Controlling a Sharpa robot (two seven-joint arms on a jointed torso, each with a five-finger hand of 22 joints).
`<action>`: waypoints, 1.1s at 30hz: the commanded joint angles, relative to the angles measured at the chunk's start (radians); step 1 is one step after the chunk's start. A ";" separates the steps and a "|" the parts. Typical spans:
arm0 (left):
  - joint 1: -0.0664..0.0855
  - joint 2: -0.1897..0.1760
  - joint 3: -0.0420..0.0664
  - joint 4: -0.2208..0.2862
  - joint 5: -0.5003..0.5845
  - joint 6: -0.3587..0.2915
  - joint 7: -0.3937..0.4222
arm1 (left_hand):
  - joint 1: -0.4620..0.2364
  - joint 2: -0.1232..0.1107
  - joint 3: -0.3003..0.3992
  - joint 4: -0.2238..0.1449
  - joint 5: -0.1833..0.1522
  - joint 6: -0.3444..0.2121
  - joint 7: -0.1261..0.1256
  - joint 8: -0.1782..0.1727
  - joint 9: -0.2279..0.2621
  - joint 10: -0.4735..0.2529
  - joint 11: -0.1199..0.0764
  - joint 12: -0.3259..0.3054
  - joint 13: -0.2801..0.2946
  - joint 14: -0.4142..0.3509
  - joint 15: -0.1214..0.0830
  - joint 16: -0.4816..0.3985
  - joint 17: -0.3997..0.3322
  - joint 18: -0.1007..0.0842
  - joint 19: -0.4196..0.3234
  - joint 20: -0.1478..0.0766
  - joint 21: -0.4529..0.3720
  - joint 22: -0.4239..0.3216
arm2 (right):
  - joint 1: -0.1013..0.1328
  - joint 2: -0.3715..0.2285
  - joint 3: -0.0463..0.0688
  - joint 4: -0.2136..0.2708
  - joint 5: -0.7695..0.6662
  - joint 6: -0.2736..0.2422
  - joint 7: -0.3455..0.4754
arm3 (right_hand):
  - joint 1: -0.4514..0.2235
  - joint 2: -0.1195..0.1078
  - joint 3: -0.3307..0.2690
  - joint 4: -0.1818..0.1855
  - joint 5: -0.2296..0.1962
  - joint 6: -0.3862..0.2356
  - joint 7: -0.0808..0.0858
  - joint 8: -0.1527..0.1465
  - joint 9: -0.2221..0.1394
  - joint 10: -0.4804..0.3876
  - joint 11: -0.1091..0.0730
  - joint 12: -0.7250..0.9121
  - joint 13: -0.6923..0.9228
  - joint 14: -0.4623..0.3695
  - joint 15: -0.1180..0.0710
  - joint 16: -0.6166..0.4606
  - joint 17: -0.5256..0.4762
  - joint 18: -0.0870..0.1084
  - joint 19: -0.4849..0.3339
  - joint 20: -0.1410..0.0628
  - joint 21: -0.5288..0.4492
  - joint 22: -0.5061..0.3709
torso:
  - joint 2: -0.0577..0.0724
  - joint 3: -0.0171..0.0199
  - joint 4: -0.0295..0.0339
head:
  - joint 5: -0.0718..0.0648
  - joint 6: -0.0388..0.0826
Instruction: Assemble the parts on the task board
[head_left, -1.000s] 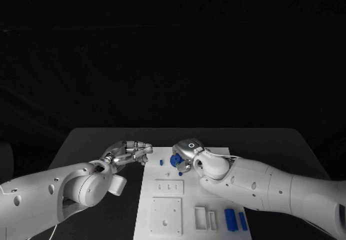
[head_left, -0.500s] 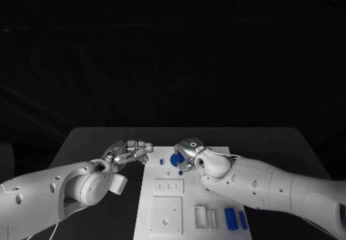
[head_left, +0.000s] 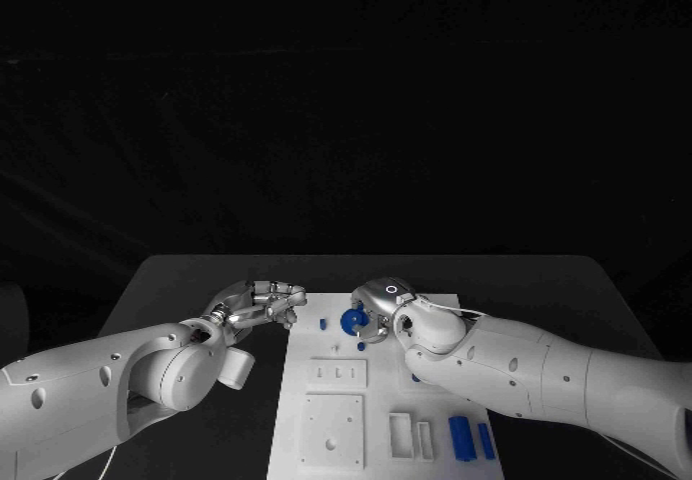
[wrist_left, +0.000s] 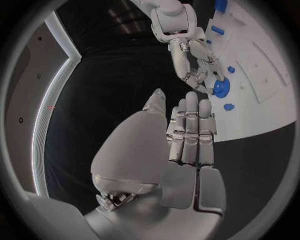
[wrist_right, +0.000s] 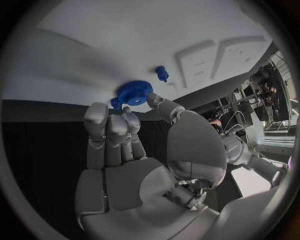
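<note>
The white task board (head_left: 335, 405) lies lengthwise in the middle of the table. At its far end my right hand (head_left: 381, 303) pinches a blue gear (head_left: 352, 320) between thumb and fingertips, low over the board; the right wrist view shows the gear (wrist_right: 134, 92) at the fingertips of that hand (wrist_right: 125, 150). I cannot tell whether the gear touches the board. A small blue peg (head_left: 320, 324) stands left of the gear, and another (head_left: 362, 347) lies nearer. My left hand (head_left: 260, 303) hovers off the board's left edge, fingers straight and side by side (wrist_left: 190, 132), holding nothing.
Two long blue parts (head_left: 462, 438) (head_left: 486, 441) lie at the board's near right corner beside white raised frames (head_left: 411, 436). Recessed plates (head_left: 336, 374) sit mid-board. Bare black table (head_left: 534, 285) surrounds the board.
My right hand has shifted slightly to the right with the blue gear. The left hand has stayed where it was.
</note>
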 joint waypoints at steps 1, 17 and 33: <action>0.001 0.001 0.001 0.002 -0.003 0.016 0.004 | -0.003 0.006 -0.005 0.001 -0.003 0.003 0.003 -0.006 0.001 0.006 0.001 -0.006 -0.002 -0.004 -0.002 -0.001 0.001 0.029 0.002 -0.008 0.004 -0.001 | 0.000 -0.003 0.000 0.002 0.066 0.013 0.029 | -0.015 0.002 0.000 0.011 0.019 -0.007 -0.002 0.000 0.000 -0.003 -0.001 0.002 0.002 -0.002 0.007 -0.004 0.002 0.084 0.001 -0.012 -0.004 0.012 | 0.000 -0.0005 -0.0014 | 0.001 0.001; 0.001 -0.012 0.001 0.001 -0.003 0.013 0.010 | -0.004 0.006 -0.006 0.001 -0.003 0.003 0.003 -0.007 0.001 0.007 0.001 -0.007 -0.002 -0.005 -0.001 -0.002 0.002 0.029 0.001 -0.008 0.005 -0.002 | 0.023 -0.155 0.053 0.106 0.401 -0.137 0.303 | -0.003 0.021 -0.008 -0.015 0.090 0.009 0.006 0.015 0.007 -0.011 0.007 0.006 0.001 -0.002 0.014 -0.007 0.016 0.084 0.000 -0.024 -0.002 0.015 | -0.002 0.0030 -0.0079 | -0.002 0.015; -0.005 0.002 0.000 -0.041 -0.011 0.025 0.012 | 0.003 0.006 -0.009 0.000 -0.003 0.013 0.000 -0.007 0.005 0.089 -0.031 0.033 0.021 -0.005 -0.006 -0.003 0.004 0.027 -0.003 -0.011 0.011 -0.008 | 0.045 -0.318 0.076 0.016 0.581 0.018 0.477 | 0.051 0.048 -0.074 -0.096 0.130 0.005 0.010 0.019 0.010 -0.046 0.011 -0.008 -0.016 -0.004 0.018 -0.021 0.022 0.084 -0.021 -0.014 -0.002 0.019 | -0.016 0.0244 -0.0340 | -0.014 0.022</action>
